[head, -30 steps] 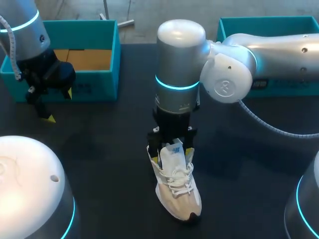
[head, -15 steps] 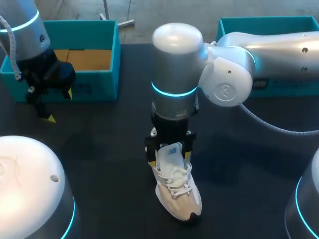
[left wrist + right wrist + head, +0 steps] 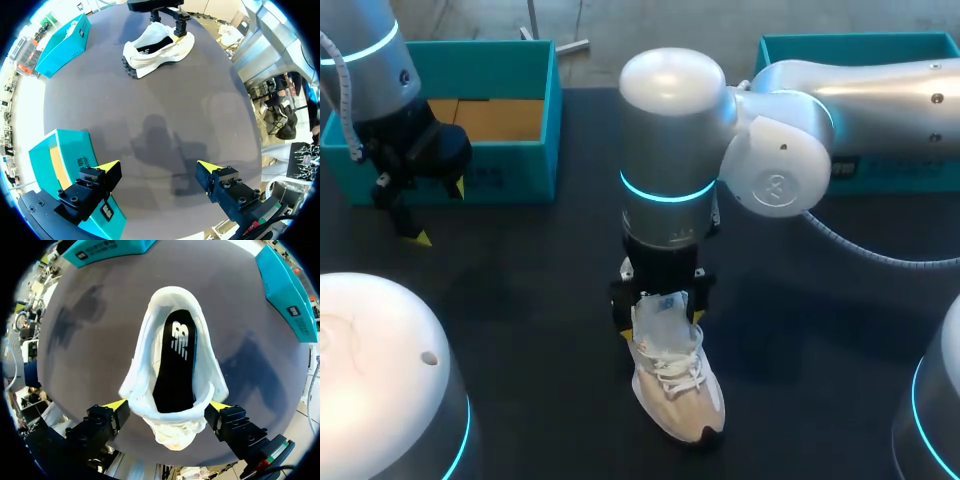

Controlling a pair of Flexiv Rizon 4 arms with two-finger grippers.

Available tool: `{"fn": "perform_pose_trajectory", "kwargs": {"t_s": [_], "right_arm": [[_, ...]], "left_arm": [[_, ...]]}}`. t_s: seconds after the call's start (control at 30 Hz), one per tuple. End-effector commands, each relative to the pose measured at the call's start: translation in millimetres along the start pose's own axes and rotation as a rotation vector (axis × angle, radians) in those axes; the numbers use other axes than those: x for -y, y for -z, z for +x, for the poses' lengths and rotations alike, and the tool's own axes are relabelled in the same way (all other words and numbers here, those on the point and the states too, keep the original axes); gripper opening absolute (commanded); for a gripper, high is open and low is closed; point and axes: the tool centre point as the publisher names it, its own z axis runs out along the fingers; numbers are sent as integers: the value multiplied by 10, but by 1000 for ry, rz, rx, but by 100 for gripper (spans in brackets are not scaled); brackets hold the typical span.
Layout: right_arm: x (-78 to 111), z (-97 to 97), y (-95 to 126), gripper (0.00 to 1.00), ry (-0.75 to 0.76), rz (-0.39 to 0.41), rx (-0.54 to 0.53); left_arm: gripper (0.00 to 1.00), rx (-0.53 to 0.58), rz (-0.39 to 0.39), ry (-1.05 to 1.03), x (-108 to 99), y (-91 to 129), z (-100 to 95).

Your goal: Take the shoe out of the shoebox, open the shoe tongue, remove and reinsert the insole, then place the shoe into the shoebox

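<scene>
A white shoe [image 3: 676, 385] stands upright on the dark table [image 3: 530, 300], toe toward the table's front edge. My right gripper [image 3: 658, 306] hangs open over its tongue, one finger on either side. From the right wrist the shoe [image 3: 172, 325] shows a wide opening with a black insole [image 3: 175, 365] lying inside. The yellow fingertips [image 3: 116, 405] flank the tongue end, and the right gripper [image 3: 169, 406] holds nothing. My left gripper [image 3: 438, 212] is open and empty by the left teal shoebox [image 3: 510, 150]. From the left wrist the shoe [image 3: 155, 47] lies well ahead of the left gripper [image 3: 159, 166].
A second teal box [image 3: 860, 50] stands at the back right behind my right arm. The left teal box [image 3: 55, 160] sits close beside my left gripper's finger. Bare table lies between the two grippers.
My right gripper has come up and slightly toward the table's front, its fingers now higher around the shoe's tongue. The left arm has not moved.
</scene>
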Motion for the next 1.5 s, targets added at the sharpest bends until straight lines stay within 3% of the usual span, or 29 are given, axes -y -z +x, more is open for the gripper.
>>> {"fn": "perform_pose_trajectory", "kwargs": {"t_s": [0.03, 0.53, 0.57, 0.67, 0.77, 0.83, 1.07, 1.23, 1.5], "right_arm": [[165, -34, 90, 100, -7, -21, -6], [558, -63, 392, 100, 24, -63, -26], [581, -69, 401, 92, 32, -68, -34], [604, -53, 407, 54, 50, -69, -41], [609, -36, 404, 36, 67, -69, -43], [609, -35, 403, 31, 78, -73, -46], [420, -58, 306, 23, 123, -80, -56], [193, -55, 205, 24, 128, -59, -35], [-16, -36, 128, 27, 133, -62, -22]], "left_arm": [[100, 0, -3, 1, 2, 0, 4], [100, 0, -3, 1, 2, 0, 4], [100, 0, -3, 1, 2, 0, 4], [100, 0, -3, 1, 2, 0, 4], [100, 0, -3, 1, 2, 0, 4], [100, 0, -3, 1, 2, 0, 4], [100, 0, -3, 1, 2, 0, 4], [100, 0, -3, 1, 2, 0, 4], [100, 0, -3, 1, 2, 0, 4]]}}
